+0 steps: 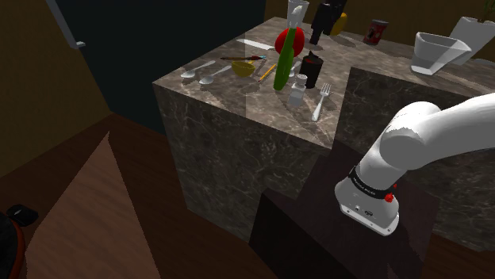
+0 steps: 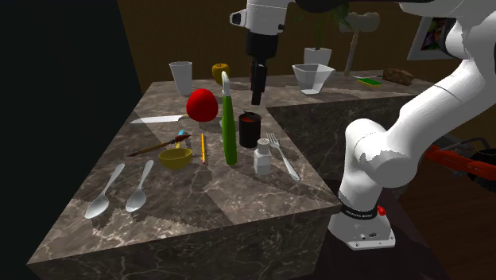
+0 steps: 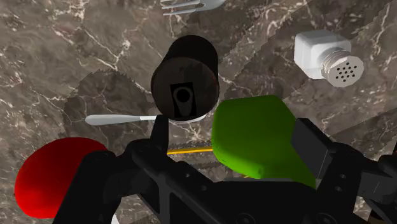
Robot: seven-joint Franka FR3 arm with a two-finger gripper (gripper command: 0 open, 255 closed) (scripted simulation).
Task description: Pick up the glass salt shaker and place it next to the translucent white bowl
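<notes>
Dark veined stone tabletop (image 2: 215,208), square-edged, bare toward the near corner. Black tool (image 2: 257,99) fingers apart, clasping nothing, above a dark cylinder (image 2: 249,129). Angular white bowl (image 2: 312,78) at the back. Tall green bottle (image 2: 229,131) beside the cylinder. Salt shaker (image 2: 261,157) upright just beside the fork (image 2: 282,157), square white body, perforated grey cap, well apart from the bowl.
</notes>
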